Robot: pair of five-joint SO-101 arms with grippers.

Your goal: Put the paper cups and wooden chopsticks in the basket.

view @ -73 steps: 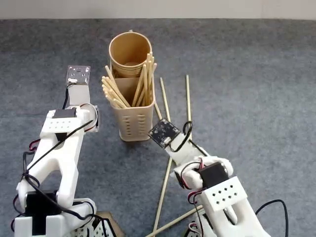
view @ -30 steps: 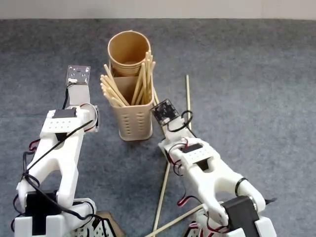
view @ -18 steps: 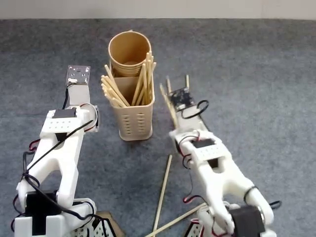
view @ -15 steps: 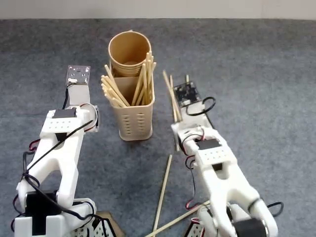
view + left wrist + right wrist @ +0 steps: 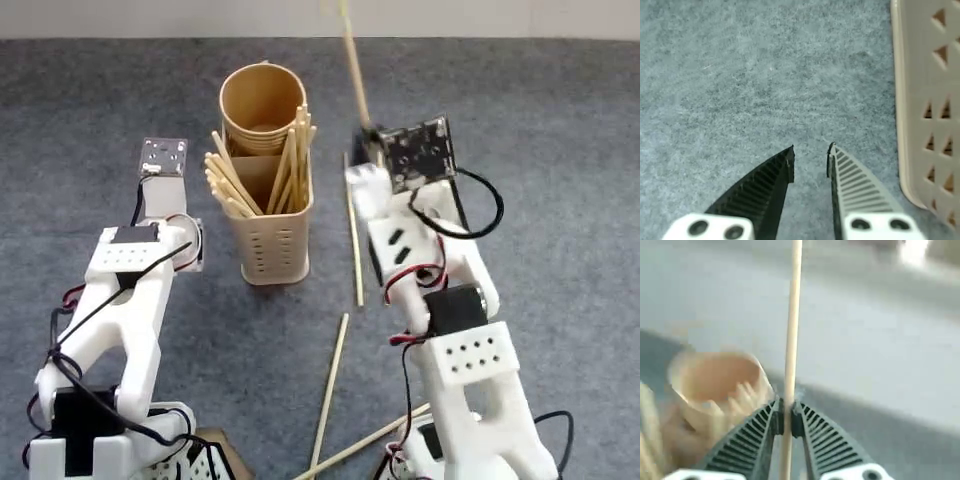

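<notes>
Item 1, right pincer (image 5: 787, 422): I have it clamped on one chopstick (image 5: 792, 315), roughly upright and high, right of the basket (image 5: 270, 250), presumably to drop it in end-first beside the paper cups (image 5: 262, 100).
Item 2, left pincer (image 5: 810, 155): slightly parted, empty, low by the basket's left wall.
Item 3: loose chopsticks (image 5: 353, 240) on the worktop (image 5: 560, 130), right of and nearer than the basket.

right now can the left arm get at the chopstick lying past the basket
Probably not directly: the basket stands between the left gripper and that chopstick, with the right arm close beside it.
</notes>
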